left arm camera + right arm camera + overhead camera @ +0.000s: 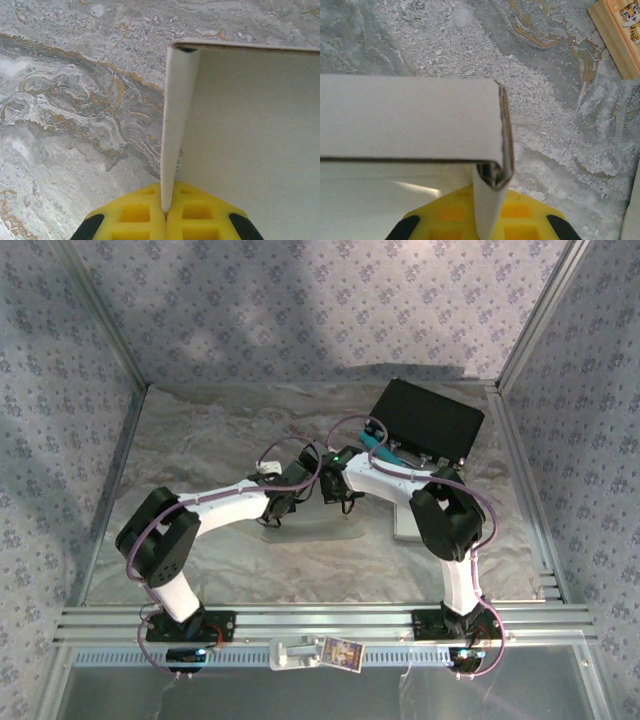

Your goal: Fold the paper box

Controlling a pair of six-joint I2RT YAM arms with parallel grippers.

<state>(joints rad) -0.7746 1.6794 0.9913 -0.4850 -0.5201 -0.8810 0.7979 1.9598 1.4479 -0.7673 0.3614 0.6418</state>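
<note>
Grip looks sound: left hand (166,211) and right hand (487,220) each clamp a paper box (250,125) wall; the left should probably let go and draw back next while the right holds still, keeping creases square.

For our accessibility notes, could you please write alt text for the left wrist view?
Yellow jaws at the bottom edge are shut on a thin raised flap of the white paper box, which spreads to the right. A grey marbled tabletop lies beneath.
</note>
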